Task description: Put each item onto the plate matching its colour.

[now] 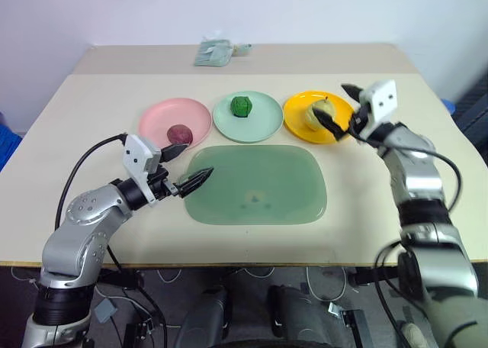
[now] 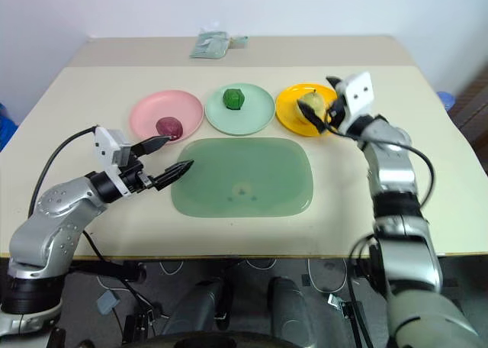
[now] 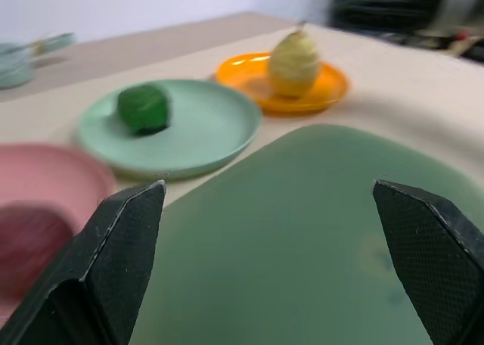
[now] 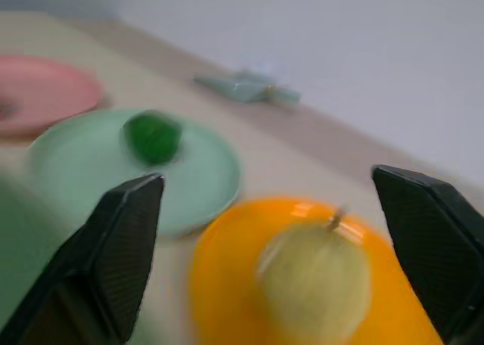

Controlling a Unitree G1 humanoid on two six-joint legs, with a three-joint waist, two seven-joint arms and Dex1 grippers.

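Three plates stand in a row. The pink plate (image 1: 175, 121) holds the dark red-purple item (image 1: 178, 134). The bumpy green item (image 1: 242, 106) rests on the mint green plate (image 1: 248, 117). The yellow pear-like item (image 1: 318, 111) stands upright on the orange-yellow plate (image 1: 314, 119). My right gripper (image 1: 340, 105) is open, its fingers either side of the pear's right flank without gripping it. My left gripper (image 1: 185, 166) hangs open over the left end of the green mat, just below the pink plate, with nothing between its fingers.
A large translucent green mat (image 1: 257, 185) lies in front of the plates. A small pale green packet (image 1: 214, 52) sits at the table's far edge. Bare tabletop (image 1: 91, 119) stretches to the left and right of the plates.
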